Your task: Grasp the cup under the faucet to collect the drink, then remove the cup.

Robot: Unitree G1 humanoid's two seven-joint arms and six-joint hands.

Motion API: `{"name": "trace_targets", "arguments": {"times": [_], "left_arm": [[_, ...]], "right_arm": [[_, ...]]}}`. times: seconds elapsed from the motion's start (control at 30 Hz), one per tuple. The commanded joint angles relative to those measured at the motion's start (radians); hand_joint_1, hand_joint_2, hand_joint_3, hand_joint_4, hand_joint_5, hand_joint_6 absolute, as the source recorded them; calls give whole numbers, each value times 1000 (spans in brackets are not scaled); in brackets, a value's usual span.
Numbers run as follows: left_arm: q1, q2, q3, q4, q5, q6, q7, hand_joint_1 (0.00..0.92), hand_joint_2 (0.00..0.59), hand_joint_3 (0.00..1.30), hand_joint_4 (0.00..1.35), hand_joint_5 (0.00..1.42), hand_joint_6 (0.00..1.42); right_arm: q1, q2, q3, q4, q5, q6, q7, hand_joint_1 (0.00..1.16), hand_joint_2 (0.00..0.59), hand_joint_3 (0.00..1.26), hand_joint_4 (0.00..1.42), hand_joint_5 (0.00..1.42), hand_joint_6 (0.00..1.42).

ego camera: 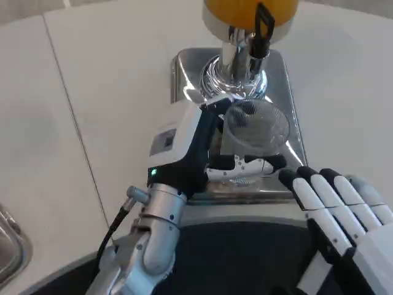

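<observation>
A clear plastic cup (255, 128) is held above the shiny metal drip tray (184, 67) of a drink dispenser, just in front of its chrome column. The black faucet lever (264, 27) hangs from the orange-filled tank (249, 11) above the cup. My left hand (202, 150) reaches in from the lower left and its fingers (245, 166) wrap around the cup's near side, gripping it. The cup looks empty. My right hand (341, 206) rests at the lower right, fingers straight and together, holding nothing, apart from the cup.
The dispenser stands at the table's far middle. White tabletop (73, 123) spreads to the left and right. A metal object's edge (9, 243) shows at the lower left. The table's dark front edge (245, 246) curves below the tray.
</observation>
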Motion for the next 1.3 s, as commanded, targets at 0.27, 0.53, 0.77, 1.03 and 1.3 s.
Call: {"name": "trace_targets", "arguments": {"times": [0.27, 0.53, 0.77, 1.03, 1.3], "left_arm": [[-148, -14, -30, 205, -3, 1, 134, 779, 0, 1143, 1077, 1311, 1424], [-173, -4, -33, 260, -11, 2, 175, 777, 0, 1114, 1060, 1297, 1424], [-153, 15, -47, 254, 2, 4, 201, 703, 0, 801, 919, 1118, 1393], [-147, 32, -52, 246, -22, -20, 149, 331, 30, 208, 271, 739, 1029], [-132, 40, -50, 224, -28, -25, 126, 269, 18, 106, 104, 548, 751]], "right_arm": [[0, 40, -33, -14, 15, -38, 23, 530, 424, 19, 0, 0, 18], [17, 66, -55, -14, 25, -72, 21, 529, 425, 23, 0, 0, 18], [23, 79, -71, -14, 39, -94, 33, 528, 425, 33, 0, 0, 29], [20, 92, -71, -14, 46, -96, 46, 528, 425, 34, 0, 0, 31], [20, 98, -74, -14, 51, -101, 47, 528, 421, 34, 0, 0, 32]]}}
